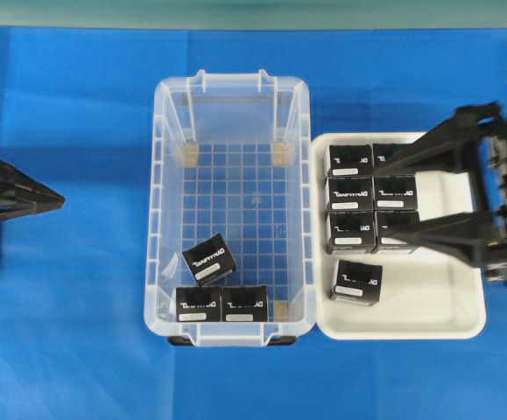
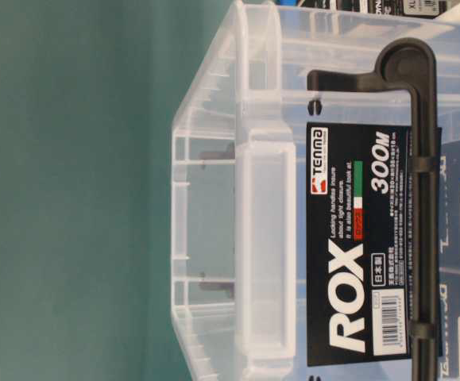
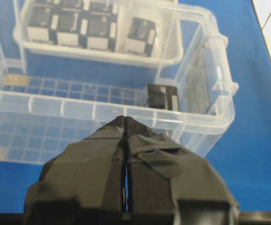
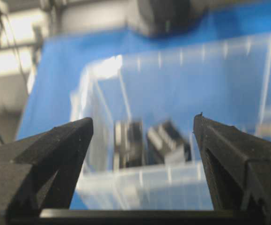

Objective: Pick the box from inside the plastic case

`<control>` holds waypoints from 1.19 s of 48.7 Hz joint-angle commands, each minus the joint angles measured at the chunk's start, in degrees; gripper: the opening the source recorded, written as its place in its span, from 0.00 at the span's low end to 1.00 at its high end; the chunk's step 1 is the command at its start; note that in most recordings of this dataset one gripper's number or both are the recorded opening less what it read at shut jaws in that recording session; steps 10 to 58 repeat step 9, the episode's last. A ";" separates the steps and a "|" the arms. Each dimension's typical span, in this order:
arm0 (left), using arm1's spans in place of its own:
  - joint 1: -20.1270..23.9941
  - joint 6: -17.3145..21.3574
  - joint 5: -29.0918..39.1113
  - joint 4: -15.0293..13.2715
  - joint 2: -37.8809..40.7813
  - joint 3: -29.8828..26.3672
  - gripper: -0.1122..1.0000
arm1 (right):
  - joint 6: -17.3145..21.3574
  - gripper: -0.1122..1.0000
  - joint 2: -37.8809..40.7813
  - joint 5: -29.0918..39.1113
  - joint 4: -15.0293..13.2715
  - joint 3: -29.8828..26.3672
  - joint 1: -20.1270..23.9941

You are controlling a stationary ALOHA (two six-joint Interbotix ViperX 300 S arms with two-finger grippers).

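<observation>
The clear plastic case (image 1: pixel 160 184) stands mid-table. Three black boxes lie at its near end: one tilted (image 1: pixel 209 261) and two side by side (image 1: pixel 198 303) (image 1: pixel 244 303). My left gripper (image 1: pixel 59 199) is shut and empty, left of the case. In the left wrist view it (image 3: pixel 126 120) sits just outside the case rim (image 3: pixel 79 108), with one box (image 3: pixel 162 97) showing inside. My right gripper (image 1: pixel 383 201) is open and empty above the tray's boxes. In the right wrist view it (image 4: pixel 142 119) faces the case, where two blurred boxes (image 4: pixel 130 143) show.
A shallow white tray (image 1: pixel 411 331) right of the case holds several identical black boxes (image 1: pixel 349 191), one apart (image 1: pixel 357 282). A blue cloth (image 1: pixel 69 332) covers the table. The table-level view shows the case's end wall with a black ROX label (image 2: pixel 357 246) and handle (image 2: pixel 425 159).
</observation>
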 commanded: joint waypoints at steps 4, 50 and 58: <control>-0.26 0.18 -0.26 0.18 0.09 -1.58 0.07 | -0.18 0.92 -3.87 -1.41 0.09 0.35 -0.09; -0.26 0.00 -0.35 0.18 0.00 -1.58 0.07 | 0.00 0.92 -5.71 -1.32 0.09 0.97 0.00; -0.26 0.00 -0.35 0.18 0.00 -1.58 0.07 | 0.00 0.92 -5.71 -1.32 0.09 0.97 0.00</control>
